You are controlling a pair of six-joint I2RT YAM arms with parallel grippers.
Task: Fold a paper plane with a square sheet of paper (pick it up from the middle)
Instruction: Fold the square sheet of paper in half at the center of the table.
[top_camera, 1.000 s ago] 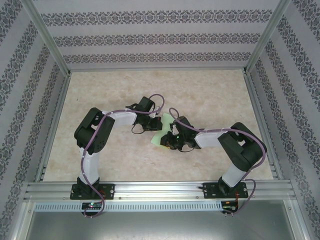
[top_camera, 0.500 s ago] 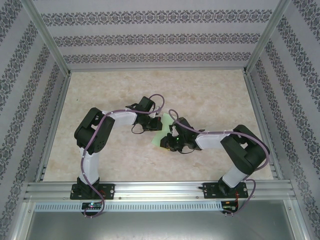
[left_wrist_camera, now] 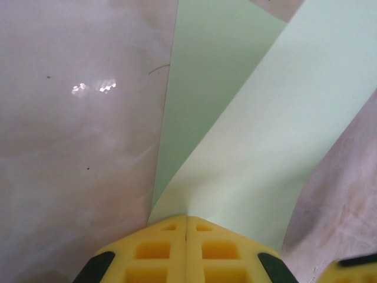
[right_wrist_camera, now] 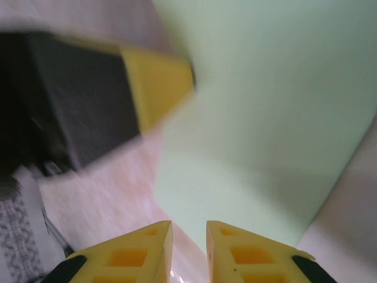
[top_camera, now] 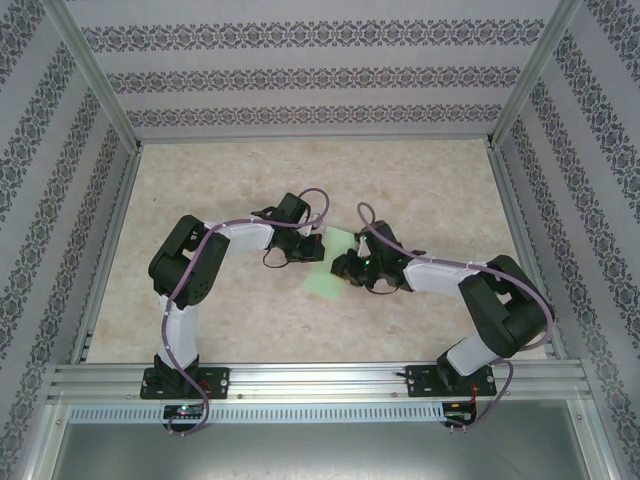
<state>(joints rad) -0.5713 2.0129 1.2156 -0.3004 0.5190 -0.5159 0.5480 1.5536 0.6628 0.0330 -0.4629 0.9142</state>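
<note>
Since a second ago, more of the sheet has been uncovered. The right end effector has swung off its near part to its right edge, and the left arm has not shifted.

Location: the sheet lies mid-worktop, between the two end effectors and partly under them.

Handling, as judged: it is thin, very light paper, limp away from its creases and easily dented or torn. It will likely slide on the smooth worktop if pushed from one side only. The soundest hold is on a crease or a doubled edge, where it is stiffest. A flat single layer would be hard to lift cleanly.

Orientation: from above, the long axis runs from near-left to far-right. Which end is the nose cannot be told. In the left wrist view, two layers fan away from a fold. One lies flat on the worktop and the other is lifted at an angle.

Left end effector: fingers fully together, pinching the sheet at the fold.

Right end effector: fingers a narrow gap apart with nothing seen between them. The sheet's edge is just ahead, and the view is blurred.
</note>
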